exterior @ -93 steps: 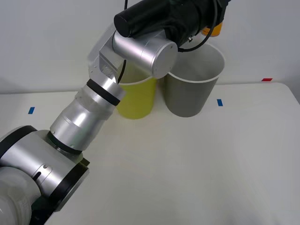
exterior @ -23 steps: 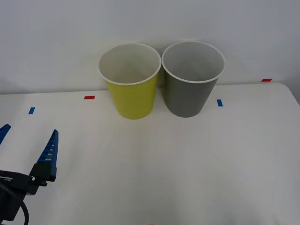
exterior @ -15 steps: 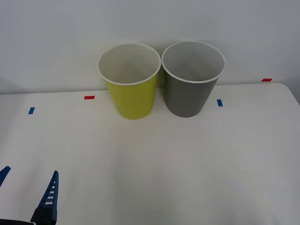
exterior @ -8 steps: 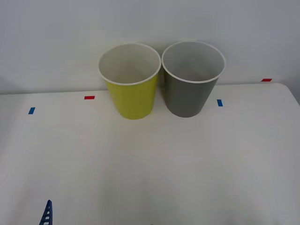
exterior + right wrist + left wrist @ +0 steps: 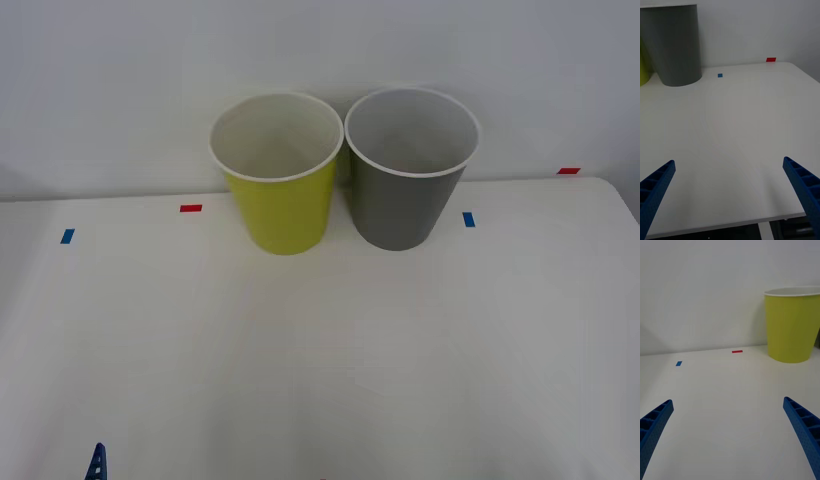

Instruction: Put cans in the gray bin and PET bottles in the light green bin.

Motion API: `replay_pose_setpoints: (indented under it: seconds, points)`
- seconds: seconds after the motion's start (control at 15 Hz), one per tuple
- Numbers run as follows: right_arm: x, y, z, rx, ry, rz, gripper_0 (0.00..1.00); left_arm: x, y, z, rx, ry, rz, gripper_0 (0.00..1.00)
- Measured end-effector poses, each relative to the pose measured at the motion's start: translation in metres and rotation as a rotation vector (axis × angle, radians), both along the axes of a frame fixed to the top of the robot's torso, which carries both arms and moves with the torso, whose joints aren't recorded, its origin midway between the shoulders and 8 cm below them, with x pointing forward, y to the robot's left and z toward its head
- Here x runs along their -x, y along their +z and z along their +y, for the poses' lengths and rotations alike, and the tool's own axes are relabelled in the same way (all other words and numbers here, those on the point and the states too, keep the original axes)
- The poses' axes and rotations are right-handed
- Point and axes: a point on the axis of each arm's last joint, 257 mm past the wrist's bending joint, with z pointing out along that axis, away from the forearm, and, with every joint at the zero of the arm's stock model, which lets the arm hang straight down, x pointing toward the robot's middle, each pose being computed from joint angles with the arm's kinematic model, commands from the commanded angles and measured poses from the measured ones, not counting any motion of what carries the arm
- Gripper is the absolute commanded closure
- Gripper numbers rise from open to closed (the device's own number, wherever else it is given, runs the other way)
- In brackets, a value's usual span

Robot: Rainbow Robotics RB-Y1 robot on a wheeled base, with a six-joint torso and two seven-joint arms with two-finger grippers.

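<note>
light green bin (image 5: 277,190) far left, gray bin (image 5: 410,185) touching beside it, far right. left gripper (image 5: 728,435), right gripper (image 5: 730,191) spread wide, empty, near edge. bins likely light, tippy.

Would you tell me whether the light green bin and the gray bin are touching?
Cannot tell. In the front view the light green bin and gray bin stand rim to rim, without a plain gap or contact.

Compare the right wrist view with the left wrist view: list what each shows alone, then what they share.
Right wrist alone: the right gripper open, a table edge. Left wrist alone: the light green bin's white rim, the left gripper open. Both: the white table, one red and one blue tape mark, the light green bin, the gray bin.
</note>
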Motion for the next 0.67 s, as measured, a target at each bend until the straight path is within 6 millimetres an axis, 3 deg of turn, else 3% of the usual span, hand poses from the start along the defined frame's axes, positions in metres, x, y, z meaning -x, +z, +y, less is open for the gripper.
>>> replay_pose_setpoints:
  seconds: [0.67]
  points:
    - [0.0000, 0.0000, 0.0000, 0.000, 0.000, 0.000, 0.00, 0.0000, 0.0000, 0.0000, 0.000, 0.000, 0.000, 0.00]
